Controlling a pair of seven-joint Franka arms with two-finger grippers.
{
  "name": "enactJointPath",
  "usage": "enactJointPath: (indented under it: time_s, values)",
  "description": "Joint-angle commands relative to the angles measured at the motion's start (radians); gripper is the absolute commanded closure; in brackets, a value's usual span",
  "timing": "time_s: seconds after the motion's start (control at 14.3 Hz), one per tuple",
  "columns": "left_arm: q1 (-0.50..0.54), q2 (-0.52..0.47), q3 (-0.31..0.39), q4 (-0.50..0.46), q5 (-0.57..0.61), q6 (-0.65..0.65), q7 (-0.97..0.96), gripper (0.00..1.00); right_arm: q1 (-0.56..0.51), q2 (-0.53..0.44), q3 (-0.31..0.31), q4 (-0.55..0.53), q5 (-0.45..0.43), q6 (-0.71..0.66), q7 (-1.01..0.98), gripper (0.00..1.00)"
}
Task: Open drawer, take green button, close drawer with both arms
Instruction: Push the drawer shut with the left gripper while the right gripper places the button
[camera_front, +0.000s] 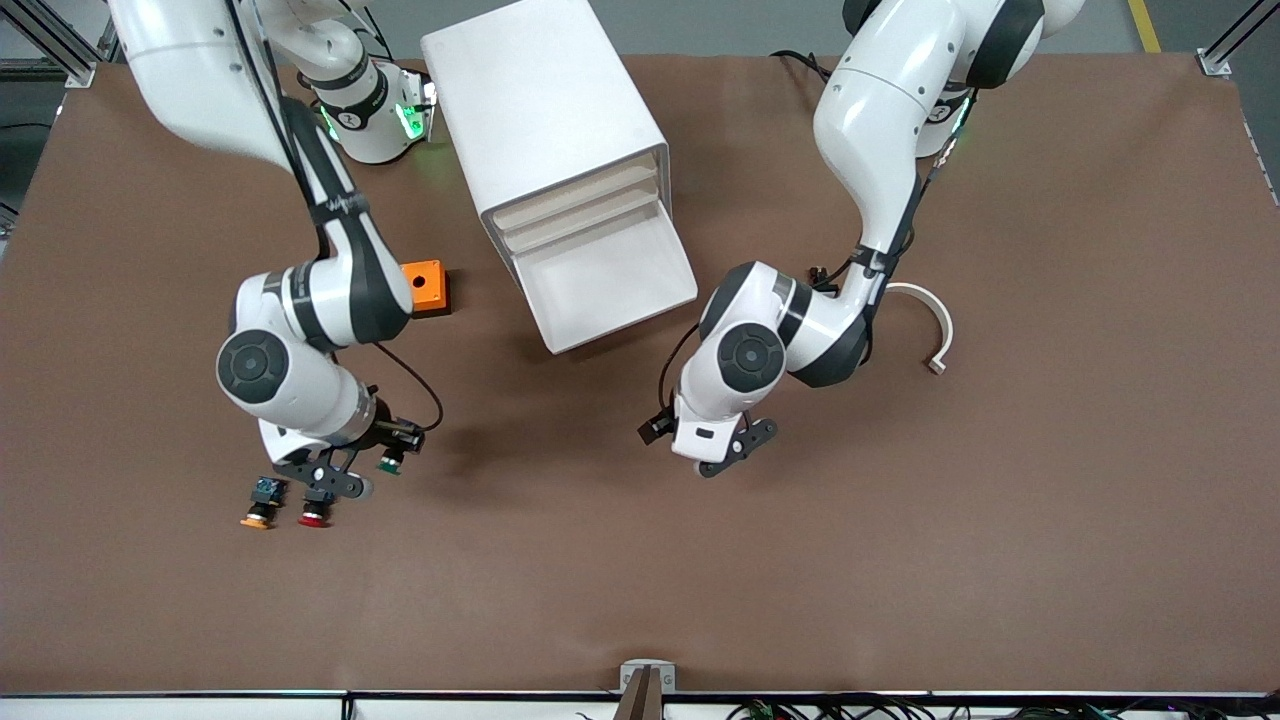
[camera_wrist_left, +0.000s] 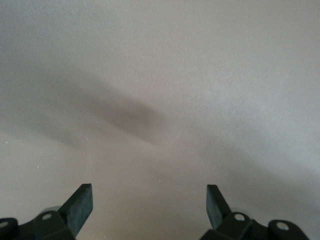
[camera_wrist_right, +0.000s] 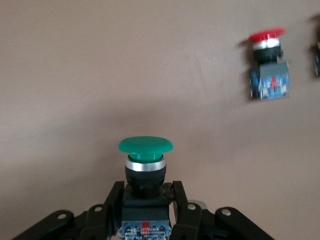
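Two spare buttons, orange-capped (camera_front: 259, 505) and red-capped (camera_front: 314, 514), lay lowest on the table, toward the right arm's end. Just above them the right gripper (camera_front: 352, 470) clamped the green button (camera_front: 389, 462) by its black body, cap pointing outward, apparently so it could be set down; it was over the table near those two. Farther from the camera the drawer (camera_front: 610, 280) stood pulled out of the cabinet (camera_front: 545, 110), its tray looking empty, so closing it seemed the step left. Probably waiting for that, the left gripper (camera_front: 735, 447) hovered over bare table nearer the camera than the drawer, fingers (camera_wrist_left: 80, 205) spread wide, holding nothing.

Only the right wrist view showed the grip plainly, with the red one lying apart; only the front view showed the drawer, an orange block (camera_front: 425, 286) and a white curved piece (camera_front: 932, 325)
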Motion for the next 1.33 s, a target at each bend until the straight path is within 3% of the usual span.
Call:
enactJointPath:
  time_s: [0.0,0.63,1.26]
  values:
    - [-0.030,-0.022,0.012,-0.031,0.052,0.005,-0.040,0.00,-0.055,0.085,0.019,0.015,0.004,0.094,-0.133,0.99]
    - [-0.108,-0.022,0.012,-0.057,0.104,-0.007,-0.071,0.00,-0.074,0.243,0.017,0.154,-0.004,0.128,-0.183,0.99]
    - [-0.211,-0.041,0.011,-0.084,0.105,-0.068,-0.111,0.00,-0.111,0.289,0.016,0.261,-0.080,0.036,-0.215,0.99]
